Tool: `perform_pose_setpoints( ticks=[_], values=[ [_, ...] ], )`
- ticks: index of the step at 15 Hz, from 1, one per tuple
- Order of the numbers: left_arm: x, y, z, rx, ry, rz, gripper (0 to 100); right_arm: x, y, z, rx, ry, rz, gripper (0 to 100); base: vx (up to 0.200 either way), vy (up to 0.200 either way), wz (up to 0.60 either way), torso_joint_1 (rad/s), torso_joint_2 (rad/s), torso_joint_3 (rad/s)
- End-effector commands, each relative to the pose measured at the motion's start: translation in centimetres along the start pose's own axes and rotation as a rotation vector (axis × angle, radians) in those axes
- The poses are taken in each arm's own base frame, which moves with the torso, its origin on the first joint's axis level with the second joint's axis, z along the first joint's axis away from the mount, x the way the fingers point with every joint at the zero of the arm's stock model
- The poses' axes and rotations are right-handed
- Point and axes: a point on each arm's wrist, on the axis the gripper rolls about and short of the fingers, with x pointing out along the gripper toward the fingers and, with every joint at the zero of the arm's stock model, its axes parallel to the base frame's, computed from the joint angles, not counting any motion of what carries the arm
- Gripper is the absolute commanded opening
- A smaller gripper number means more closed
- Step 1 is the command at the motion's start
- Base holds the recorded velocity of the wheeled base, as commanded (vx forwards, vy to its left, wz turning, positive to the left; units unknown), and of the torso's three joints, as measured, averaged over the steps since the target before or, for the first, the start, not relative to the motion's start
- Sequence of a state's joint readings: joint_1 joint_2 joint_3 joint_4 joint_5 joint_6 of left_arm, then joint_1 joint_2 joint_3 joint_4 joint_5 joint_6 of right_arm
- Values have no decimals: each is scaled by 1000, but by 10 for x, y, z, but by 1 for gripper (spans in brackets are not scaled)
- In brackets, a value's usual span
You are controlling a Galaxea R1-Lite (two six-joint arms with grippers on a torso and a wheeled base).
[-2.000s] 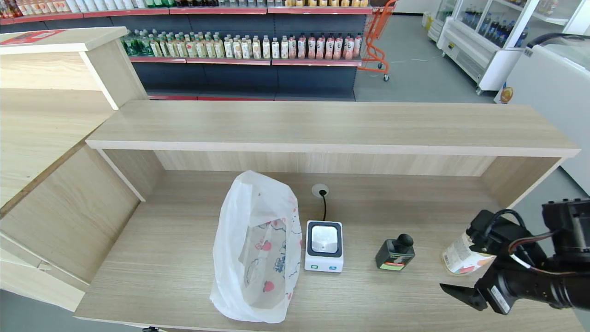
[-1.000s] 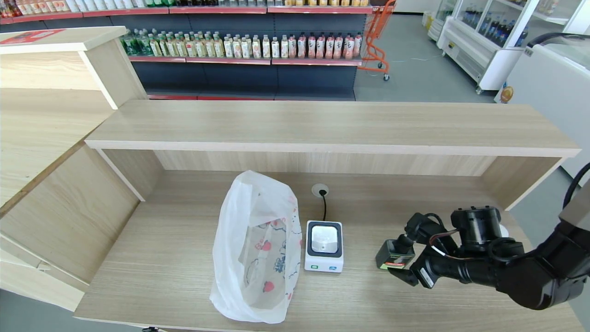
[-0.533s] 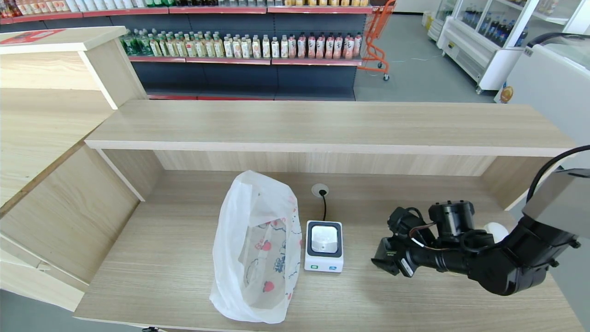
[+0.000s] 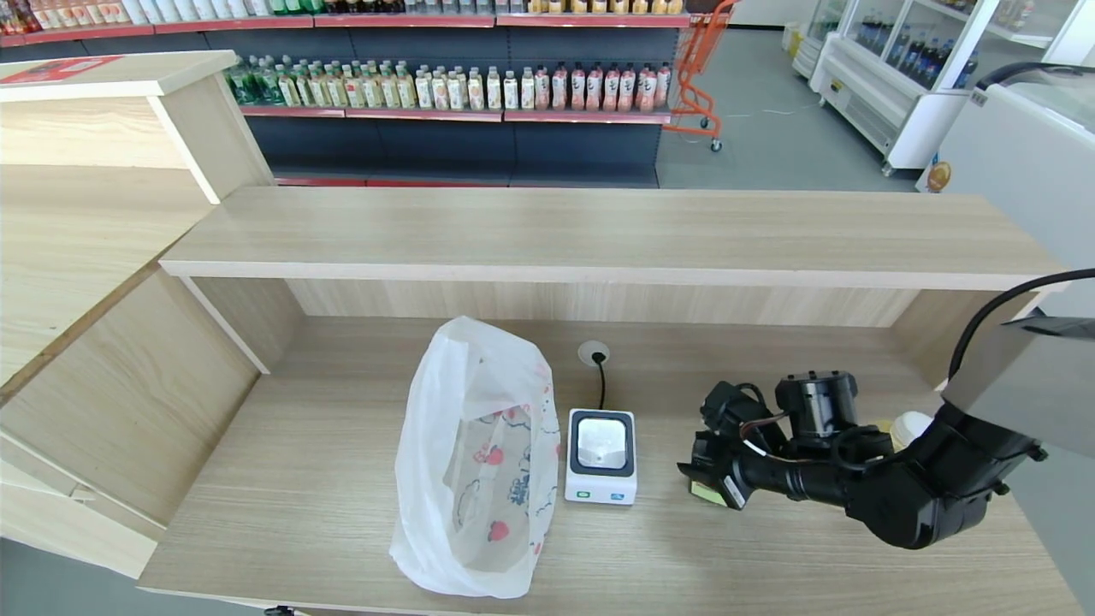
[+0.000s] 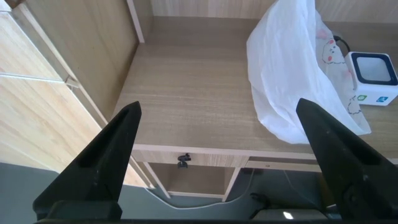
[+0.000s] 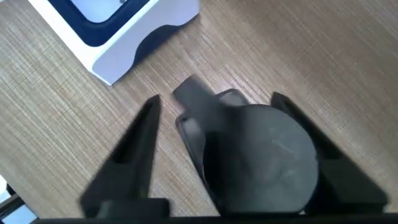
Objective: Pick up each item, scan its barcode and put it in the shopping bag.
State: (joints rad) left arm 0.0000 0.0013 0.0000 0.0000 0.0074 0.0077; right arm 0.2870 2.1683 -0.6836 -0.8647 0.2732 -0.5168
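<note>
Right wrist view: the right gripper (image 6: 216,99), jaws spread, straddles a small dark bottle (image 6: 261,155) standing on the counter (image 6: 56,130) at the scanner's (image 6: 124,53) 3 o'clock; it looks light, rigid and smooth, best pinched across its body below the round cap.

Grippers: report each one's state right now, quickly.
Left gripper: open, holding nothing.
Right gripper: open, fingers either side of the dark bottle, not gripping it.

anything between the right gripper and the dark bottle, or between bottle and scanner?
Nothing visible. The right gripper is open with a finger on either side of the dark bottle, and only bare counter lies between the bottle and the scanner.
</note>
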Motion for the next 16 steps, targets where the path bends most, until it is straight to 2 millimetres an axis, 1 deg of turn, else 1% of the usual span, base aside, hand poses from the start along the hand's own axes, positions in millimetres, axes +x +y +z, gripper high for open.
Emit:
perform_pose_setpoints(
  ticks=[1, 3, 4, 6, 7, 8, 9, 10, 11, 13, 14, 16],
  values=[
    [0, 0, 0, 0, 0, 0, 100, -8, 4, -2, 4, 13, 6, 0, 0, 0, 0, 0, 0, 0],
    [0, 0, 0, 0, 0, 0, 100, -21, 8, -9, 11, 17, -1, 0, 0, 0, 0, 0, 0, 0],
    [0, 0, 0, -2, 0, 0, 100, -26, 7, -8, 19, -12, -24, 0, 0, 0, 0, 0, 0, 0],
    [0, 0, 0, 0, 0, 0, 100, -43, 4, 3, 60, -114, -79, 0, 0, 0, 0, 0, 0, 0],
    [0, 0, 0, 0, 0, 0, 100, -61, 1, 16, 105, -192, -118, 0, 0, 0, 0, 0, 0, 0],
    [0, 0, 0, 0, 0, 0, 100, -67, 0, 19, 111, -215, -130, 0, 0, 0, 0, 0, 0, 0],
    [0, 0, 0, 0, 0, 0, 100, -94, -3, 35, 83, -313, -183, 0, 0, 0, 0, 0, 0, 0],
    [0, 0, 0, 0, 0, 0, 100, -110, 0, 40, 26, -361, -213, 0, 0, 0, 0, 0, 0, 0],
    [0, 0, 0, 0, 0, 0, 100, -120, 3, 42, -86, -375, -246, 0, 0, 0, 0, 0, 0, 0],
    [0, 0, 0, 0, 0, -1, 100, -128, 3, 47, -375, -389, -320, 0, 0, 0, 0, 0, 0, 0],
    [0, 0, 0, 0, 0, 0, 100, -127, 5, 50, -532, -416, -292, 0, 0, 0, 0, 0, 0, 0],
    [0, 0, 0, 0, 0, 0, 100, -123, 18, 49, -845, -526, -108, 0, 0, 0, 0, 0, 0, 0]
  ],
)
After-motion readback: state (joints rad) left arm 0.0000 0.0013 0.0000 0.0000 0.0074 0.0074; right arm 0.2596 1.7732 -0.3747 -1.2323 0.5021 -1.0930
